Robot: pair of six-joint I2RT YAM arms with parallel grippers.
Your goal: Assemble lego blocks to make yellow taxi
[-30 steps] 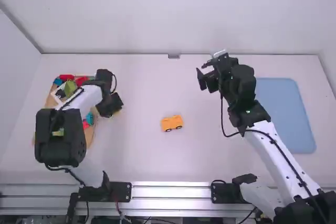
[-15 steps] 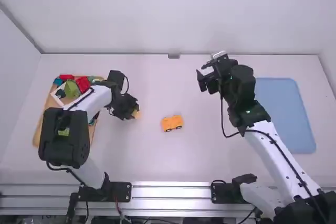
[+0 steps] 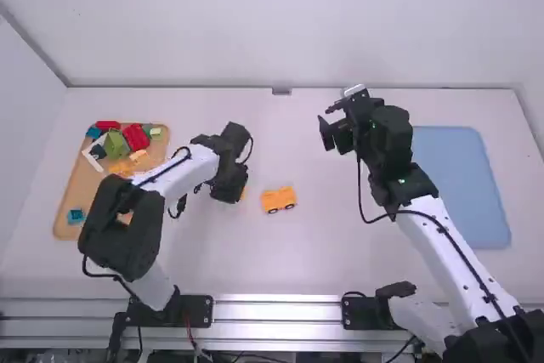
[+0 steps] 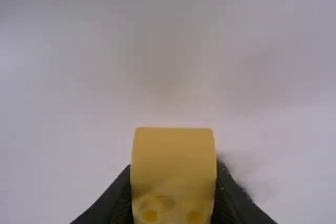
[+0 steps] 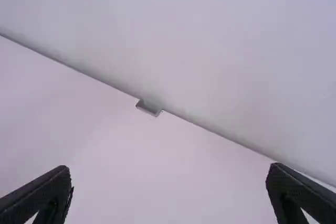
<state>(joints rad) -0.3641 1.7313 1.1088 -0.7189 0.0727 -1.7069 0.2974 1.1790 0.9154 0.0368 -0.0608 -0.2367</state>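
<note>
Left of the table's middle, my left gripper (image 3: 241,196) is just left of an orange-yellow block car piece with dark wheels (image 3: 279,200). In the left wrist view my left gripper (image 4: 173,192) is shut on a yellow block (image 4: 173,161), its studs toward the bottom edge. A bit of that block shows beside the fingers in the high view. My right gripper (image 3: 330,132) hangs over the table right of the middle, well apart from the car piece; in the right wrist view the right gripper (image 5: 169,182) is wide open with nothing between its fingers.
At the far left lies a wooden tray (image 3: 76,197) holding several red, green, blue, white and orange blocks. A flat blue tray (image 3: 459,184) lies at the right behind the right arm. A wall (image 3: 280,23) bounds the table's far side.
The left gripper has moved right, from beside the wooden tray toward the car piece, carrying the yellow block. More of the tray is uncovered. The right arm and the car piece have stayed still.
</note>
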